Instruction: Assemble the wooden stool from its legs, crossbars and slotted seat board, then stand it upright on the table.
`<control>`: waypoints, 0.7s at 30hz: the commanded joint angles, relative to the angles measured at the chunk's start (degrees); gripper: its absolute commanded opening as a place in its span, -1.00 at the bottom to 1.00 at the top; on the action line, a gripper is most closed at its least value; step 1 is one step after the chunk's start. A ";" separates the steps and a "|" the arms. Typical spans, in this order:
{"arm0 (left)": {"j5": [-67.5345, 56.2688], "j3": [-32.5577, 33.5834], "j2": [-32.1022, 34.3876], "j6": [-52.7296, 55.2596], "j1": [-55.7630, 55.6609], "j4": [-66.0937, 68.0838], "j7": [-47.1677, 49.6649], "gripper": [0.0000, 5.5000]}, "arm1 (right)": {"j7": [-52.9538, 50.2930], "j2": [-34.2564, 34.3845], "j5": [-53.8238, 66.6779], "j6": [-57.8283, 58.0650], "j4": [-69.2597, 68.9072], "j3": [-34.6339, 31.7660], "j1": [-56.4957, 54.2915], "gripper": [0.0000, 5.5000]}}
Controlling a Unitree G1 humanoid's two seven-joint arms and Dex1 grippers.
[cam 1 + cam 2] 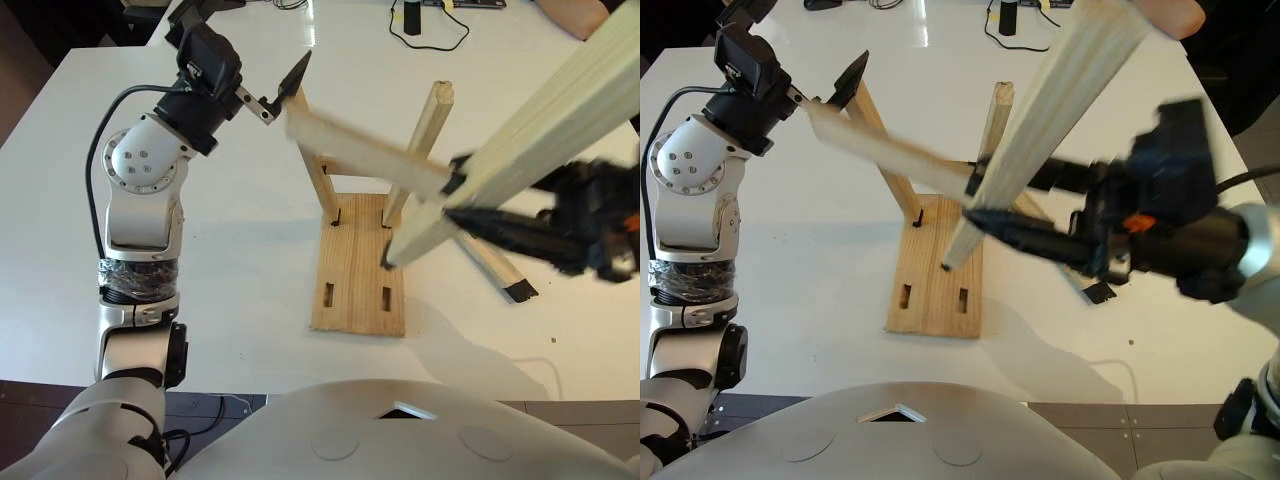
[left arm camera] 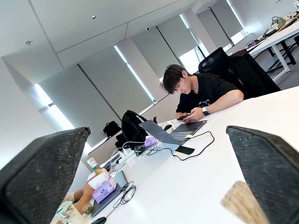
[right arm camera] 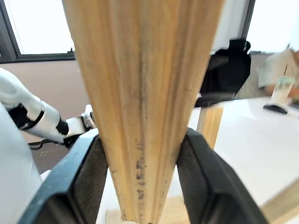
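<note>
Left eye view: the seat board (image 1: 358, 285) lies flat at the centre of the white tabletop (image 1: 230, 240). A left-hand leg (image 1: 316, 160) and a right-hand leg (image 1: 425, 135) stand in its far slots, and a blurred crossbar (image 1: 360, 150) juts from the leg in the right gripper. The left gripper (image 1: 282, 92), upper left, sits at the left-hand leg's top. A loose piece (image 1: 500, 272) lies right of the board.

Right eye view: the right gripper (image 1: 985, 218) clamps a long leg (image 1: 1060, 110) tilted over the board.

Left wrist view: the pads (image 2: 42, 172) stand wide apart. A wood end (image 2: 240, 203), probably that leg's top, sits at lower right between them.

Right wrist view: both pads press the long leg's sides.
</note>
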 commanded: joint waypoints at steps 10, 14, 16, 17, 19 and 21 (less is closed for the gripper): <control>-8.01 -1.14 -0.43 11.49 -0.48 -8.37 -0.14 0.96 | 5.23 6.81 -25.75 -11.72 -0.63 18.73 5.70 -0.26; -14.12 -1.25 -1.26 19.50 -4.73 -15.10 -0.25 0.96 | 2.76 8.95 -28.07 -13.66 -1.44 20.64 6.95 -0.26; -16.52 0.14 -0.64 22.81 -6.75 -15.54 -0.14 0.96 | 0.30 10.88 -27.73 -14.22 -1.74 21.61 6.53 -0.26; -17.30 1.10 -0.03 23.83 -8.21 -14.74 -0.20 0.96 | -1.49 12.30 -27.86 -14.42 -2.17 22.65 6.59 -0.26; -17.98 2.76 0.97 25.35 -11.20 -12.51 -0.02 0.96 | -4.60 14.81 -29.02 -14.89 -2.85 24.99 7.28 -0.26; -18.46 4.12 1.84 26.25 -13.97 -10.37 -0.36 0.96 | -7.45 16.96 -30.15 -15.30 -3.60 27.27 8.22 -0.26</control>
